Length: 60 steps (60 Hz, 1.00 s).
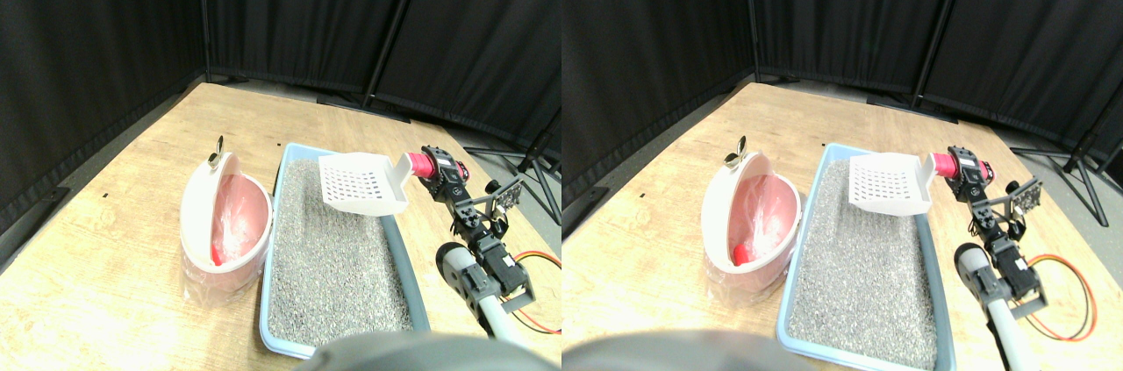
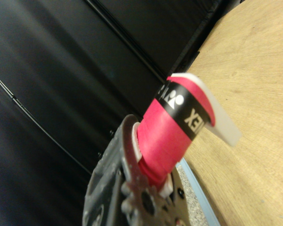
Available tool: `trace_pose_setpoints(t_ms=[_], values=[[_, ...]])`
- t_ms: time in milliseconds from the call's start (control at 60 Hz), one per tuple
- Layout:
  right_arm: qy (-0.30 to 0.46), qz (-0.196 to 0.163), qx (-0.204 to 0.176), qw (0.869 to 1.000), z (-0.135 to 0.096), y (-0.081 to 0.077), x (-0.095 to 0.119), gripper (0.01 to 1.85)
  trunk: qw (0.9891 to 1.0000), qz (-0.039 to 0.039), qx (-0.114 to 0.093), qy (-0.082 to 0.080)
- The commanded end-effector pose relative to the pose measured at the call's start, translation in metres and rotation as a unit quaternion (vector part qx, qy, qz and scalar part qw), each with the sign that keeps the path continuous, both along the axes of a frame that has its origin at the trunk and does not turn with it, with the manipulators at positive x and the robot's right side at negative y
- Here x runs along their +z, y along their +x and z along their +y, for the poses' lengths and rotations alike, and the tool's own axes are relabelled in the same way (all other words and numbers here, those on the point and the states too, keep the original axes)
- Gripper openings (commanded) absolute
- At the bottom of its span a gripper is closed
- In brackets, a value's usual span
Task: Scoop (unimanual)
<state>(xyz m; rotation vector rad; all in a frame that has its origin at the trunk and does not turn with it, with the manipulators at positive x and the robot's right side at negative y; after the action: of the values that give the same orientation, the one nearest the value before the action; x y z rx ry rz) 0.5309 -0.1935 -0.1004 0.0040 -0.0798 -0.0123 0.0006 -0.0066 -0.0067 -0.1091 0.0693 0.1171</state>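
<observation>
Right gripper had its jaws closed on the scoop's red-wrapped handle. White scoop hung above the litter tray, at 3 o'clock from the pink bin. Scoop looked empty; digging and dumping apparently remained.

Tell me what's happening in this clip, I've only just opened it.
The robot's right gripper holds a white slotted scoop by its pink-wrapped handle, with the scoop raised above the far end of a blue litter tray filled with grey litter. The scoop looks empty. Beside the tray, on the wooden tabletop, stands a pink bin with its lid open and a plastic liner inside.
</observation>
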Motion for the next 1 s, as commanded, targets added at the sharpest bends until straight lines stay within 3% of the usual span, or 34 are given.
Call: trace_pose_setpoints(t_ms=[17,100,150,317,433,700,1000], values=[[0.020,-0.033,0.011,0.999,-0.005,0.001,0.006,0.05,0.9999,-0.0064,-0.005,-0.009],[0.021,-0.025,0.002,0.999,-0.016,-0.001,-0.003,0.05,0.9999,-0.0058,-0.008,-0.007],[0.013,-0.022,-0.024,0.999,-0.018,-0.006,-0.009,0.05,0.9999,-0.0049,-0.009,-0.006],[0.046,-0.011,-0.040,0.998,-0.025,-0.011,-0.026,0.05,0.9999,-0.0026,-0.010,-0.004],[0.048,-0.011,-0.027,0.998,-0.027,-0.011,-0.037,0.05,1.0000,-0.0021,-0.008,-0.004],[0.069,0.027,-0.052,0.996,-0.034,-0.012,-0.059,0.05,1.0000,-0.0020,-0.001,-0.006],[0.099,0.059,-0.048,0.992,-0.033,-0.013,-0.078,0.05,0.9999,-0.0015,0.005,-0.011]])
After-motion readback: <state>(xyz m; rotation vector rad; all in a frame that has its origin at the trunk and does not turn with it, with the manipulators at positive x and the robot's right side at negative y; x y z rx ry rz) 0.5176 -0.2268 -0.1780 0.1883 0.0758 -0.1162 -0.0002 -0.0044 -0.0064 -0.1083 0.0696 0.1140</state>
